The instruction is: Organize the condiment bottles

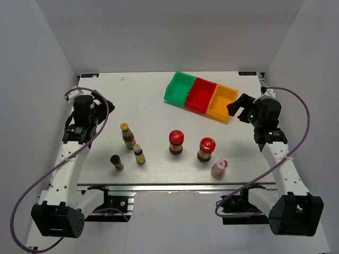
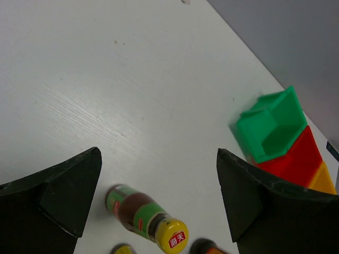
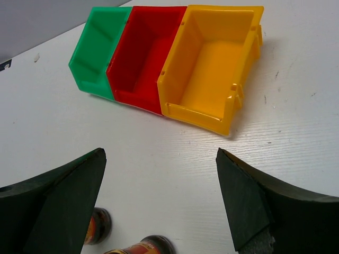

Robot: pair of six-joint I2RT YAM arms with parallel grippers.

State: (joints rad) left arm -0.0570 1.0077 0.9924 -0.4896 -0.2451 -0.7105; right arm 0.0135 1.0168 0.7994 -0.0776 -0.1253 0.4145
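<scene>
The left gripper (image 2: 159,152) hangs above the left part of the table (image 1: 153,114) with its 2 fingers spread wide and nothing between them. The taller yellow-capped bottle (image 1: 126,136) stands just in front of it and a little below the gap in the left wrist view, not touching either finger. Near this bottle, toward the front edge, stand the shorter yellow-capped bottle (image 1: 139,155) and, to its left, the black-capped shaker (image 1: 116,162). These 3 are close together but apart from each other. The right gripper (image 3: 160,151) is also wide open and holds nothing. It is at the right side of the table, near the yellow bin (image 3: 198,114) and pointing toward it. In the middle of the table stands the first red-lidded jar (image 1: 176,142), and to its right the second red-lidded jar (image 1: 206,149). Both are well apart from the right gripper, and in the right wrist view they show only at the bottom edge, below the left finger. The pink-capped bottle (image 1: 219,168) is just beside the second jar, closer to the front edge. So all 6 bottles are on the table surface, in a loose line across its front half. At the back right, the green bin (image 3: 82,69), the red bin (image 3: 135,98) and the yellow bin sit side by side in 1 row, touching each other. The inside of each shows only bare plastic.
</scene>
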